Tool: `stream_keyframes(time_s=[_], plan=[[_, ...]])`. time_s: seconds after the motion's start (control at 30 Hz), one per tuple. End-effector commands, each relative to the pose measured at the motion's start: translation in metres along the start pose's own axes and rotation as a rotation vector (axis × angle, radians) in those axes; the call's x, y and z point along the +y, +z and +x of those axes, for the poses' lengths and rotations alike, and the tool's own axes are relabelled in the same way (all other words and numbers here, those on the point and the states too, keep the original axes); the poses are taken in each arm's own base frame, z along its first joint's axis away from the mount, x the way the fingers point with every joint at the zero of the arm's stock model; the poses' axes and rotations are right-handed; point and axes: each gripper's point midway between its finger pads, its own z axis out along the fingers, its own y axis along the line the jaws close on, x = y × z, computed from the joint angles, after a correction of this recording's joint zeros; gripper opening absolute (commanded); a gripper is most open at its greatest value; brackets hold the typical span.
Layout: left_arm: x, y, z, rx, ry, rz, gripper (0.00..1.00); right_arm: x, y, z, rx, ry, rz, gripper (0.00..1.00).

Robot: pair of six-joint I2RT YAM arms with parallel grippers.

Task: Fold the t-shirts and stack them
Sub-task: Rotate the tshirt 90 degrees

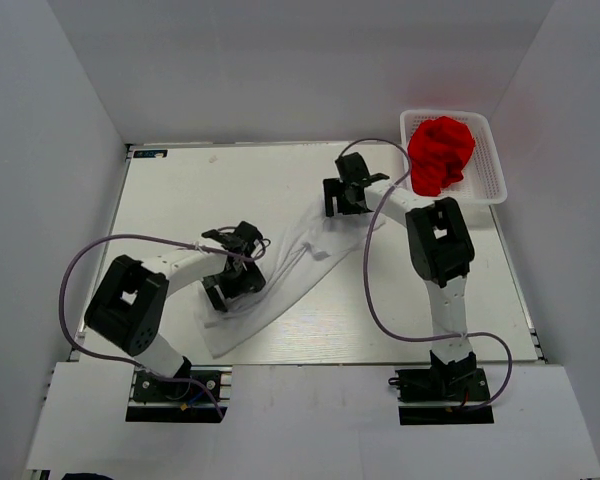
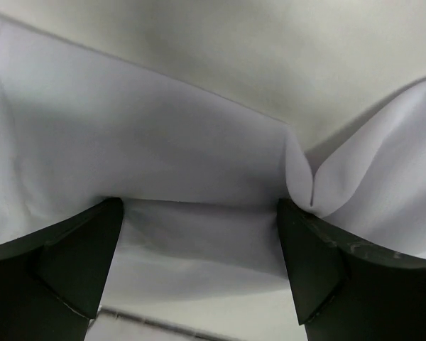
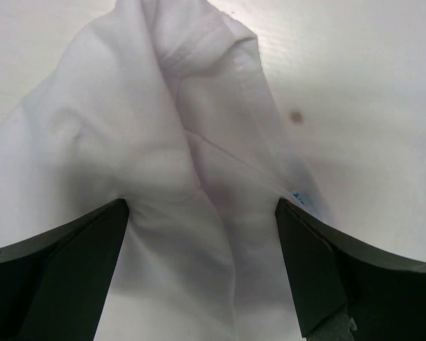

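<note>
Beneath both pincers, on the worktop (image 1: 180,195), lies the white t-shirt (image 1: 280,285), a rumpled strip whose long axis slants from the left pincer (image 1: 242,265) out to the right pincer (image 1: 335,198). Each pincer stands spread wide over its own stretch of cloth, fabric showing between the fingers, gripping nothing. Beyond the right pincer, on its outer side and well apart, the red t-shirt (image 1: 440,155) sits bunched in the basket (image 1: 485,192), nearer that arm. The next move looks like a paired pinch to draw the white one flat
</note>
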Motion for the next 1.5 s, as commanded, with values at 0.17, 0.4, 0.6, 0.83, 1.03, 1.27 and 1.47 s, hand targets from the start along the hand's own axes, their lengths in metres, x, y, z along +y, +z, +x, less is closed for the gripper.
stream_keyframes(time_s=[0.17,0.4,0.6,0.83,1.03,1.27,1.47], plan=[[0.038,-0.073,0.017,-0.027,-0.019,-0.004,1.00,0.032,0.035,-0.045,-0.096,-0.182,-0.129,0.90],[0.019,-0.113,-0.043,-0.340,-0.067,0.165,1.00,0.058,-0.051,-0.095,-0.268,-0.204,-0.203,0.90],[0.021,-0.126,-0.078,-0.478,-0.122,0.126,1.00,0.074,-0.072,-0.025,-0.093,-0.074,-0.182,0.90],[-0.001,-0.120,-0.080,-0.487,-0.007,0.202,1.00,0.087,-0.061,0.038,0.062,0.007,-0.151,0.90],[-0.013,-0.108,-0.066,-0.434,0.117,0.262,1.00,0.074,-0.038,0.048,0.118,0.046,-0.088,0.90],[-0.025,-0.088,-0.045,-0.357,0.214,0.309,1.00,0.026,0.016,0.041,0.206,0.070,0.020,0.90],[-0.026,-0.061,-0.034,-0.278,0.270,0.245,1.00,0.023,0.064,-0.042,0.032,-0.298,-0.082,0.90]])
